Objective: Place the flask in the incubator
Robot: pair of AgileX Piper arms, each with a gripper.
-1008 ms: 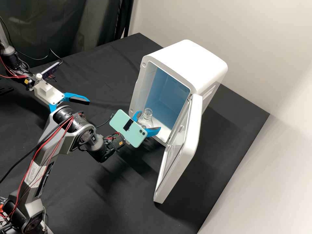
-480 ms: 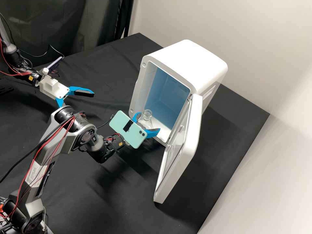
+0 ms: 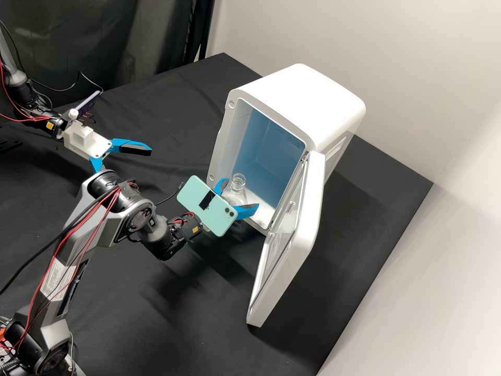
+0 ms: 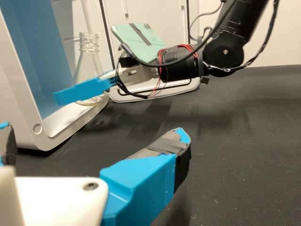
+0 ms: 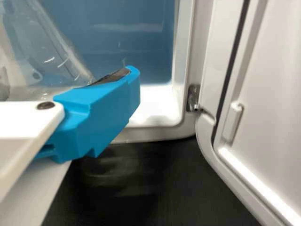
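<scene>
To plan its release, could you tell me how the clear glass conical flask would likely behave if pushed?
The clear glass conical flask looks rigid but fragile, so knocks against the white blue-lined incubator seem risky. Its wide base under a narrow neck suggests it would slide rather than tip. It appears empty, so likely light, and its smooth glass may slip.

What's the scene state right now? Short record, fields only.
flask: upright, low in the incubator's mouth
incubator: on the bench, blue inside
door: swung open
right gripper: shut on the flask, a finger on each side
left gripper: open, holds nothing, over the bench, apart from the incubator
</scene>
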